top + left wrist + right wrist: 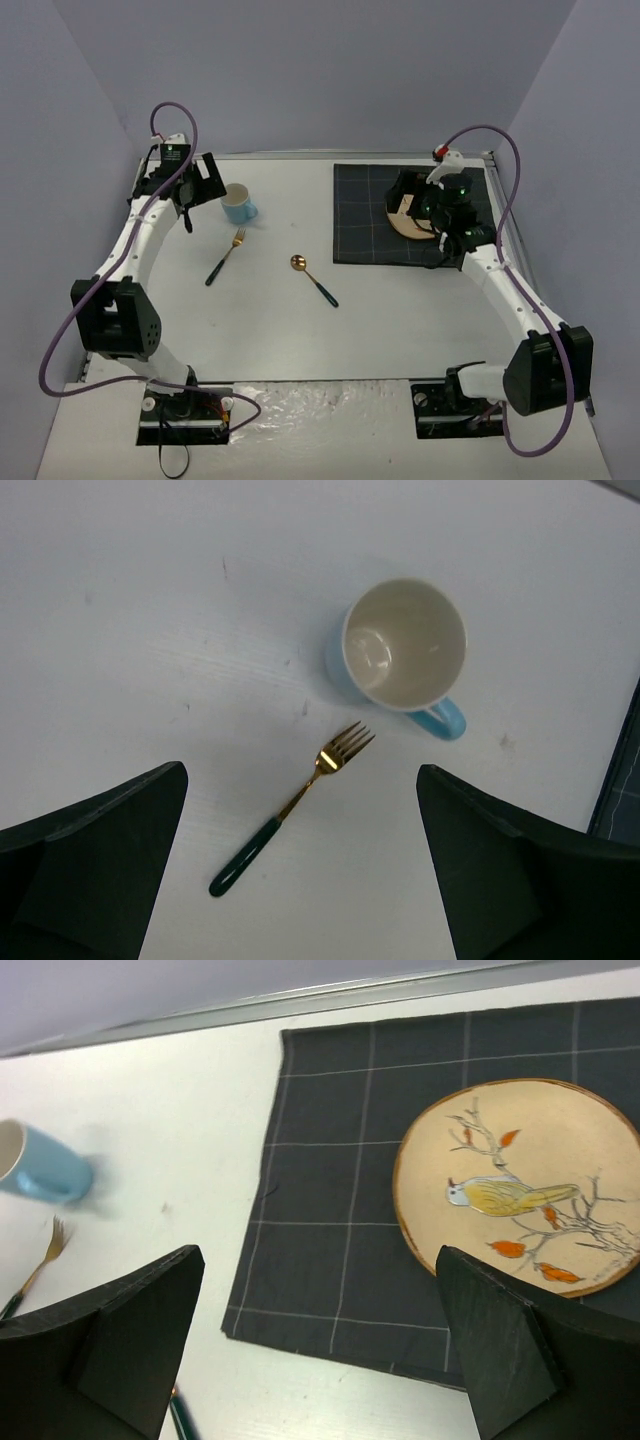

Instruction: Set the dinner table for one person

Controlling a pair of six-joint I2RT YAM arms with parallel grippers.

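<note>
Plate [397, 218] partly hidden beneath wide-open right pincer [318, 1260]; left pincer [302, 772] equally wide above fork [300, 802]

White arms [140, 236], black joints [115, 318], black fingers [90, 870], purple cables [176, 104]

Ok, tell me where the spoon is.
In the top view the spoon lies on the table near its middle, between the fork and the mat.

The near half of the bench [400, 330] lies bare, with an open lane between fork [226, 257] and spoon [314, 279]. The mug [238, 204] stands close beside the left claw [302, 772]. Far right, mat [330, 1210] and plate [520, 1195] block the surface.
</note>
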